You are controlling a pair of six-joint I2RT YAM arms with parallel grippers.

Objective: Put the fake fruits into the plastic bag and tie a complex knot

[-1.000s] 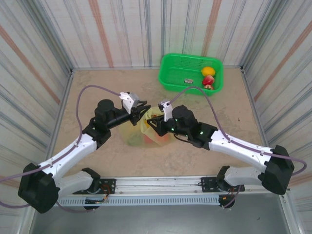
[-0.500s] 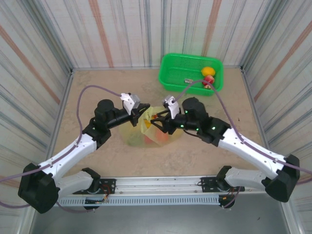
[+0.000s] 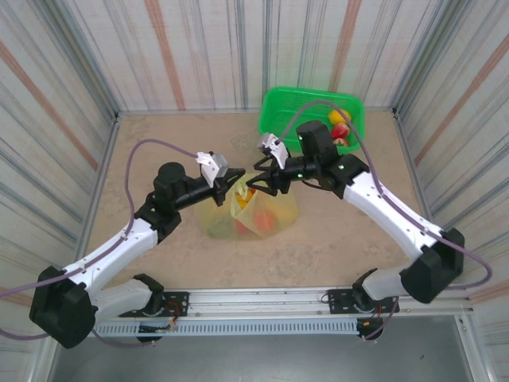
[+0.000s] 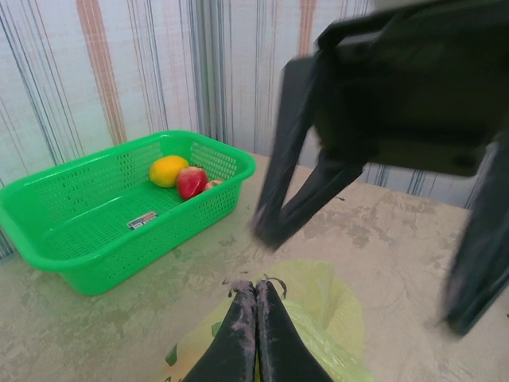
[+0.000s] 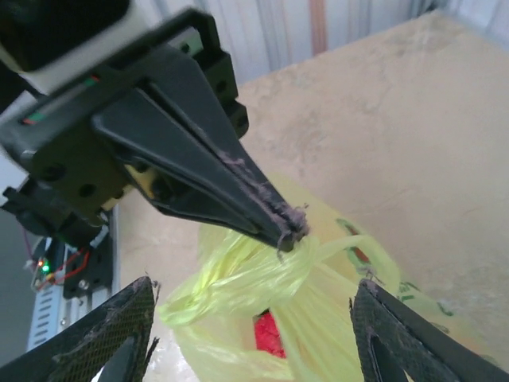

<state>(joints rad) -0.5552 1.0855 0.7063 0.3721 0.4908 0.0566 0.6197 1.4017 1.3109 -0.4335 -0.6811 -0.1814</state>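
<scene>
- Right wrist view: the left hand (image 5: 286,229) pinches the twisted neck of the bag (image 5: 326,318), probably holding it gathered for knotting.
- Spread wide, the right hand (image 5: 253,285) hangs just above that neck, gripping nothing; a red fruit (image 5: 269,334) lies below, inside the bag.

A beige, stone-patterned table (image 3: 151,131) is boxed in by corrugated walls (image 3: 199,48) with grey, white and rust-red vertical stripes at 9, 12 and 3 o'clock. A bright green mesh basket (image 3: 282,111) sits on the table at about 1 o'clock, close to the back wall. A small white label (image 4: 142,220) lies on the basket's floor. A silver metal rail (image 3: 262,306) runs along the table's edge at 6 o'clock.
</scene>
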